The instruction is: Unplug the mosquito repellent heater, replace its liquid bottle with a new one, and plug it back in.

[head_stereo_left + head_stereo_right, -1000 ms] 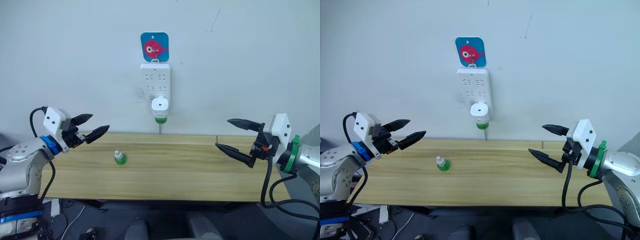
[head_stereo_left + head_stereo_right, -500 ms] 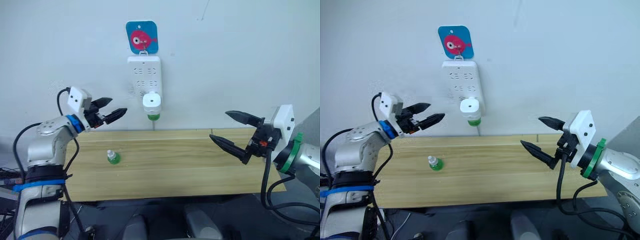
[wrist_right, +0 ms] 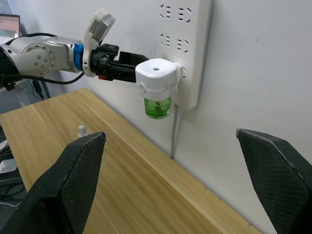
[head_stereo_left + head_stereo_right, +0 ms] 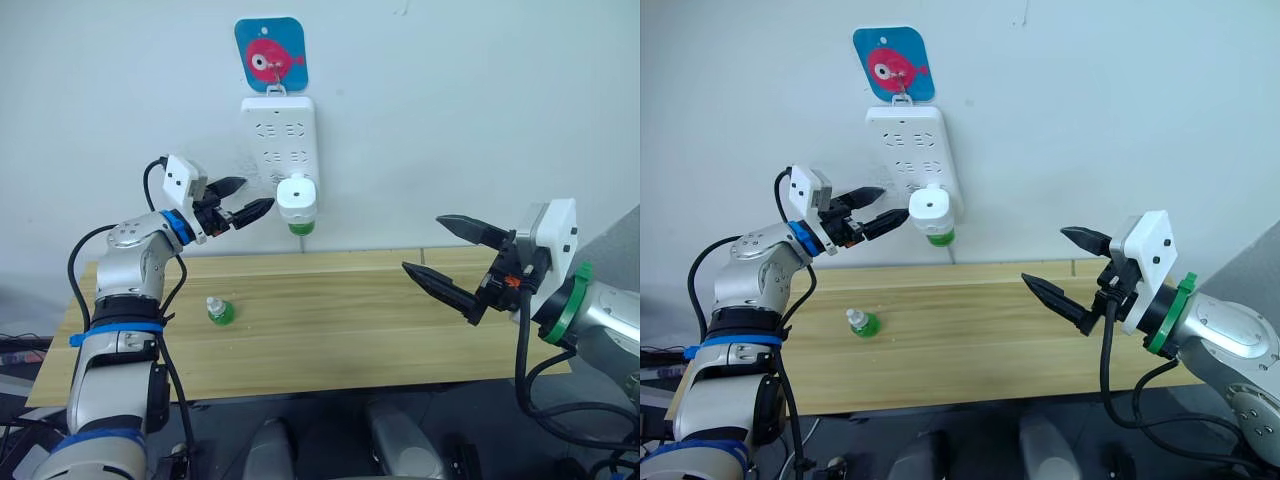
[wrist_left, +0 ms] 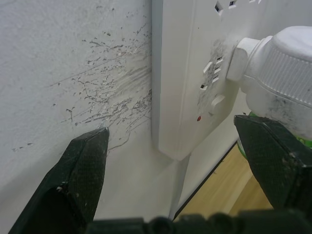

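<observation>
Jaws of left gripper (image 4: 250, 206) gape wide just beside the heater (image 4: 297, 199) (plugged in).

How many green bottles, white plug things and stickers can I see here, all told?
Green bottles: 2, one under the heater, one capped on the table
White heater: 1
White power strip: 1
Fish sticker: 1
Total: 5

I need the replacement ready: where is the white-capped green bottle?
The white-capped green bottle stands on the wooden table, toward the robot's left, below the left claw and apart from it.
</observation>
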Available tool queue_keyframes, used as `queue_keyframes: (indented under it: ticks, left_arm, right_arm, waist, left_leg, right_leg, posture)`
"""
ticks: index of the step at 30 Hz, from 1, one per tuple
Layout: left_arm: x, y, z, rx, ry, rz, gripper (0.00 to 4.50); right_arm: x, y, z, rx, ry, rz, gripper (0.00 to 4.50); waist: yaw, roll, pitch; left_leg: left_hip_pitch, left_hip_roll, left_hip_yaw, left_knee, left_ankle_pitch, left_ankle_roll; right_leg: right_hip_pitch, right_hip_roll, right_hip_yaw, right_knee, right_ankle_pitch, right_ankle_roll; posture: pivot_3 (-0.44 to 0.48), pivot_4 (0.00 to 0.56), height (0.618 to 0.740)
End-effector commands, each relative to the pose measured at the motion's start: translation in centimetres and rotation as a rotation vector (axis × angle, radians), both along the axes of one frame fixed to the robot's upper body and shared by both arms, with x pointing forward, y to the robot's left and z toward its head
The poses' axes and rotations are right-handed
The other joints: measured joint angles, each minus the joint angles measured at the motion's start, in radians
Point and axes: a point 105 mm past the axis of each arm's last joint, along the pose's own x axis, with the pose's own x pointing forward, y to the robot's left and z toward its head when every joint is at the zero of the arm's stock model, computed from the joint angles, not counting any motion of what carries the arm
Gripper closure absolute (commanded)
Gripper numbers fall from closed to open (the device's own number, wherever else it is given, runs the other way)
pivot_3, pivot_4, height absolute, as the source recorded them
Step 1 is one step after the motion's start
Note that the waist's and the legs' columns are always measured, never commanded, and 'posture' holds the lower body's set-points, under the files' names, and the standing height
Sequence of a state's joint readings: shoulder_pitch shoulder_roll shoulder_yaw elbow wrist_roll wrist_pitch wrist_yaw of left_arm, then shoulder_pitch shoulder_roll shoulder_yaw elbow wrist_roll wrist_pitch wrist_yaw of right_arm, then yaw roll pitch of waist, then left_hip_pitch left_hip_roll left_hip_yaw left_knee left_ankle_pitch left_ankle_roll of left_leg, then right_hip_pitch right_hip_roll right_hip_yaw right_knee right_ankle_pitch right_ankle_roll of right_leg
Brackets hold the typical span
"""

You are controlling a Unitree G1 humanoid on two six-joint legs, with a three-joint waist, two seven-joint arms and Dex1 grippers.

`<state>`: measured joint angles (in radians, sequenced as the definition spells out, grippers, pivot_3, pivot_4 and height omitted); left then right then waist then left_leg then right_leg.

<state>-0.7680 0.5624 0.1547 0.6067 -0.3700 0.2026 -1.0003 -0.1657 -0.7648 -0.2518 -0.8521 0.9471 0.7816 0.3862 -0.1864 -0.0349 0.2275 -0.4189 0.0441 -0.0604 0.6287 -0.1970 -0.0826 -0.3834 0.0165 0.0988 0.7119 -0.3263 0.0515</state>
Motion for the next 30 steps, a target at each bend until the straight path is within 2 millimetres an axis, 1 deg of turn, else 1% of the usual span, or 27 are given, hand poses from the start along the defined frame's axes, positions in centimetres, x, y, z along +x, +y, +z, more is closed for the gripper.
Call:
queue_keyframes:
  ticks: [1, 5, 10, 15, 21, 26, 30]
  left_arm:
    - [0.3, -1.0, 1.8, -0.003, -0.064, -0.034, 0.00]
    - [0.3, -1.8, 2.3, -0.003, -0.082, -0.066, 0.00]
    - [0.3, -2.2, 3.1, 0.001, -0.115, -0.089, 0.00]
    - [0.0, -2.7, 4.1, 0.006, -0.141, -0.123, 0.00]
    - [-0.3, -3.4, 4.5, 0.048, -0.162, -0.180, 0.00]
    - [-0.5, -4.2, 5.2, 0.048, -0.172, -0.231, 0.00]
    - [-0.6, -4.3, 5.4, 0.052, -0.175, -0.248, 0.00]
  right_arm:
    - [-0.8, 0.5, 0.6, -0.005, -0.032, 0.025, 0.03]
    - [-0.8, 0.5, 0.6, -0.005, -0.030, 0.022, 0.03]
    - [-0.9, 0.5, 0.6, -0.007, -0.028, 0.023, 0.03]
    - [-1.0, 0.6, 0.5, -0.004, -0.025, 0.032, 0.03]
    - [-1.1, 0.8, 0.4, -0.005, -0.020, 0.042, 0.03]
    - [-1.1, 0.8, 0.3, -0.005, -0.014, 0.049, 0.03]
    - [-1.2, 0.8, 0.2, -0.004, -0.011, 0.051, 0.03]
  waist:
    - [0.000, 0.000, 0.002]
    - [0.004, -0.001, 0.005]
    - [0.012, -0.001, 0.008]
    - [0.020, -0.001, 0.009]
    - [0.018, 0.000, 0.010]
    - [0.017, 0.000, 0.014]
    - [0.016, 0.000, 0.016]
  left_leg:
    - [0.000, 0.000, 0.000, 0.000, 0.000, 0.000]
    - [-0.001, 0.000, 0.000, 0.001, 0.000, 0.000]
    - [-0.001, 0.000, 0.000, 0.001, 0.000, 0.000]
    - [-0.006, 0.000, -0.001, 0.001, 0.000, 0.000]
    - [-0.008, 0.000, -0.003, 0.001, 0.000, 0.000]
    - [-0.008, 0.000, -0.003, 0.000, 0.000, 0.000]
    - [-0.008, 0.000, -0.003, 0.000, 0.000, 0.000]
  right_leg:
    - [0.000, 0.000, 0.000, 0.000, 0.000, 0.000]
    - [0.000, 0.000, 0.000, 0.000, 0.001, 0.001]
    - [0.000, 0.000, 0.000, -0.001, 0.001, 0.002]
    - [-0.004, 0.000, -0.001, -0.001, 0.001, 0.002]
    - [-0.005, 0.000, -0.002, -0.003, 0.001, 0.002]
    - [-0.005, 0.000, -0.003, -0.003, 0.001, 0.002]
    - [-0.005, 0.000, -0.002, -0.003, 0.001, 0.002]
  posture:
    - [-0.328, 0.247, 0.723]
    - [-0.333, 0.247, 0.723]
    - [-0.333, 0.245, 0.723]
    - [-0.331, 0.243, 0.723]
    - [-0.331, 0.239, 0.723]
    - [-0.330, 0.240, 0.723]
    - [-0.331, 0.239, 0.723]
